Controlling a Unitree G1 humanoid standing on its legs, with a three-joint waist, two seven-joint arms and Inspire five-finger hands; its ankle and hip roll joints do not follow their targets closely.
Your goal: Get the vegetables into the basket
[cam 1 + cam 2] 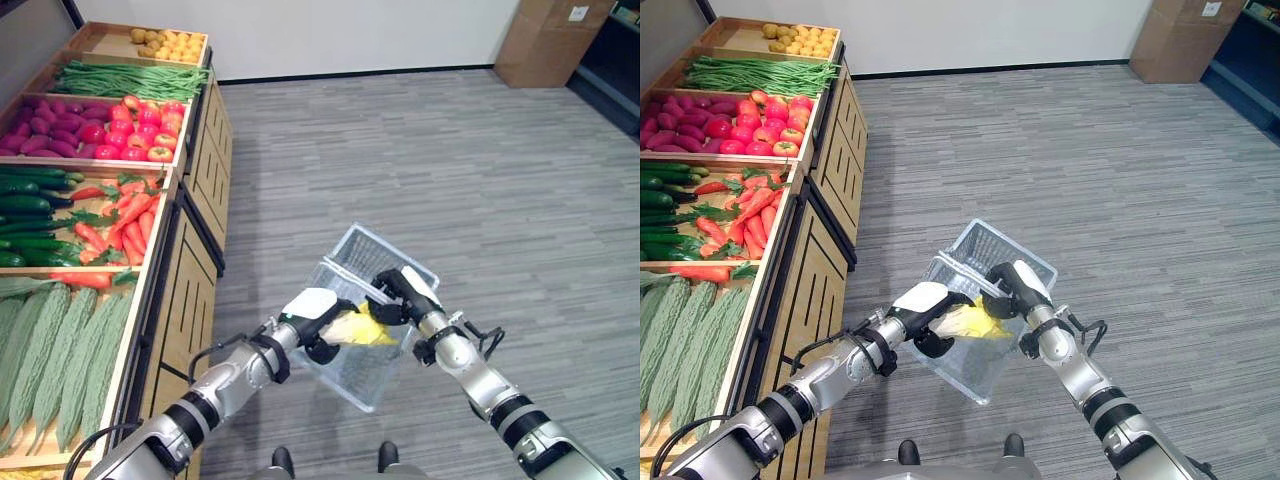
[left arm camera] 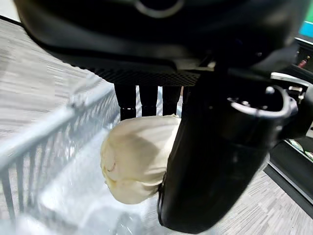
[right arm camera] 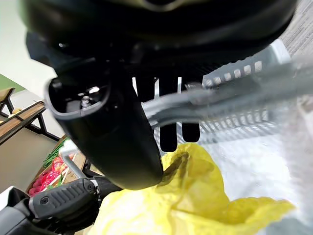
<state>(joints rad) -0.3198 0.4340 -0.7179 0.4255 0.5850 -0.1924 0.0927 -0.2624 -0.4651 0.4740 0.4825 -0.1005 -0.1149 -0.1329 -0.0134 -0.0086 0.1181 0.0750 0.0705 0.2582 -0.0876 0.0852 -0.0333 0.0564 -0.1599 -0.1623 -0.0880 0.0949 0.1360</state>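
Cabbage, pale yellow, sits pinched between my left hand's thumb and curled fingers, held over the open top of the basket. My right hand has its fingers curled round the basket's grey handle, carrying it above the floor. Left wrist view gives the cabbage's smooth rounded end and the basket's wire wall beside it; right wrist view gives the loose yellow leaves just under the handle, with my left hand beneath. Head views add the shelf at my left: carrots, cucumbers, bitter gourds, red apples, green beans. No readable writing anywhere.
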